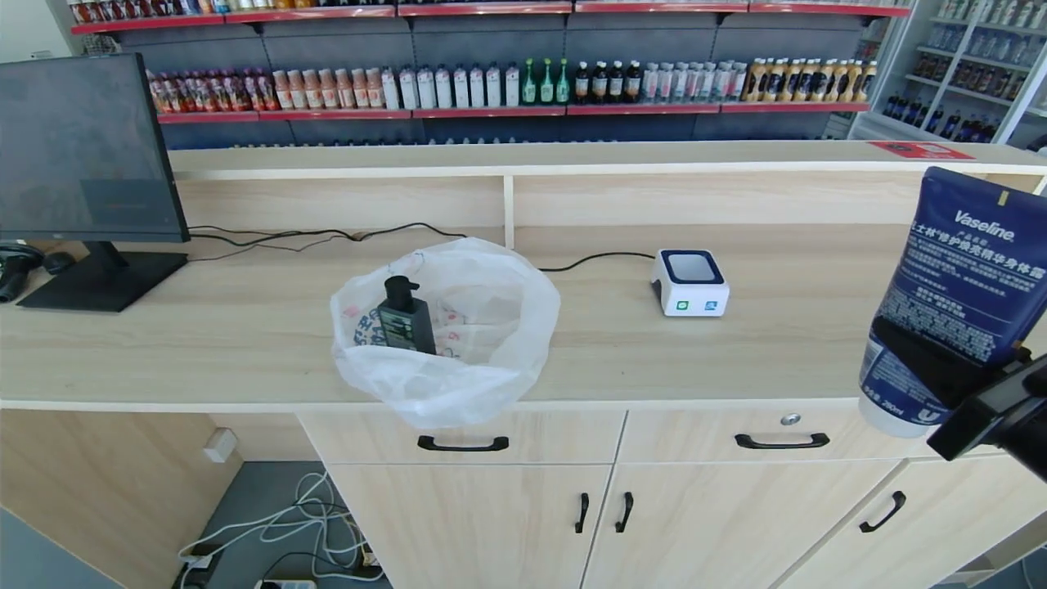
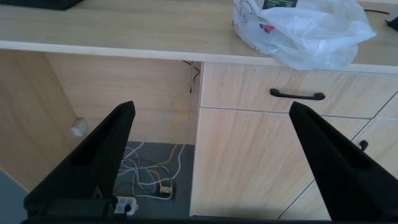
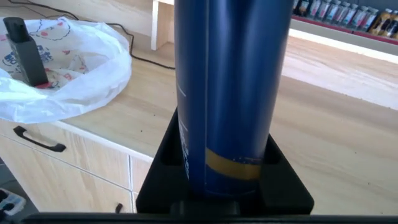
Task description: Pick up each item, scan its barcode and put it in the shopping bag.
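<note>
1. A dark pump bottle (image 1: pixel 405 321) stands in the shopping bag (image 1: pixel 511 327) on the counter (image 1: pixel 204 335); one item looks done.
2. The blue tube (image 1: pixel 957 278) is clamped in the right gripper (image 1: pixel 932 364), in the air well right of the scanner (image 1: pixel 689 282). Scan and bagging are likely left.
3. The tube's long axis is near upright, leaning slightly right. Cap down, crimped end up, print toward the head camera.
4. The left gripper (image 2: pixel 211 109) has its jaws wide and empty, below counter level.

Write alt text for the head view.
The right pincer holds a blue lotion tube, cap down, near the right end of the counter. A white barcode scanner sits mid-counter; left of it, an open shopping bag holds a dark pump bottle.
</note>
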Robot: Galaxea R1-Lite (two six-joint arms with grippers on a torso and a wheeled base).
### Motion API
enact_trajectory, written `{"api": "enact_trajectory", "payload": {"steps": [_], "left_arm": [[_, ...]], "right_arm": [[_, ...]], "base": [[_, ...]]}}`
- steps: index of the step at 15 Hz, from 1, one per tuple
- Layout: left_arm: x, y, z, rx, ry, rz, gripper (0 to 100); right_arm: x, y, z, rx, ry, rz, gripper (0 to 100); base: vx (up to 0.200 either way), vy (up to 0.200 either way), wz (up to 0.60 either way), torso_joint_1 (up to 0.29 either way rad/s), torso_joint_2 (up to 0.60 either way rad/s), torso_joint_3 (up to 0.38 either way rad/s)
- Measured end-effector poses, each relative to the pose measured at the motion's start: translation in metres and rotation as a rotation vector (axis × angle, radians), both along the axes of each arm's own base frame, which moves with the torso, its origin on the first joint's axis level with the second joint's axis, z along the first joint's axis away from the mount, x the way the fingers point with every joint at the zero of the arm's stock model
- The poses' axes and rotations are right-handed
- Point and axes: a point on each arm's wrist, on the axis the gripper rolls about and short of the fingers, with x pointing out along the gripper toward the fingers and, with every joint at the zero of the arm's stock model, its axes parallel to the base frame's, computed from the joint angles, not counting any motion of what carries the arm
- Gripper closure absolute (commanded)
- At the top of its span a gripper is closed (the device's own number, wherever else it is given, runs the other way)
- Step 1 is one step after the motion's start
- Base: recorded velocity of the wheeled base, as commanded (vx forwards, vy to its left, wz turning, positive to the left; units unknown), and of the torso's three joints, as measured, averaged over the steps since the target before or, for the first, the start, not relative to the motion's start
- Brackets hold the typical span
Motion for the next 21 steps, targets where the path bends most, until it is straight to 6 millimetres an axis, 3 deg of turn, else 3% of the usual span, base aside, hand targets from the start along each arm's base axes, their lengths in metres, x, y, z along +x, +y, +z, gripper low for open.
{"api": "enact_trajectory", "payload": {"steps": [7,11,17,21], "left_arm": [[0.000,0.000,0.000,0.000,0.001,-0.001,0],[0.000,0.000,0.000,0.000,0.000,-0.001,0],[0.000,0.000,0.000,0.000,0.001,-0.003,0],[0.000,0.000,0.000,0.000,0.001,-0.001,0]], "right_arm": [[0.005,0.001,0.002,0.002,-0.003,-0.003,100],[0.013,0.003,0.003,0.000,0.004,-0.004,100],[0.022,0.005,0.004,0.029,0.022,-0.004,100],[0.036,0.005,0.010,0.037,0.012,-0.020,100]], "base": [[0.000,0.200,0.00,0.005,0.00,0.002],[0.000,0.000,0.00,0.000,0.00,0.000],[0.000,0.000,0.60,0.002,0.00,0.006],[0.000,0.000,0.00,0.000,0.00,0.000]]}}
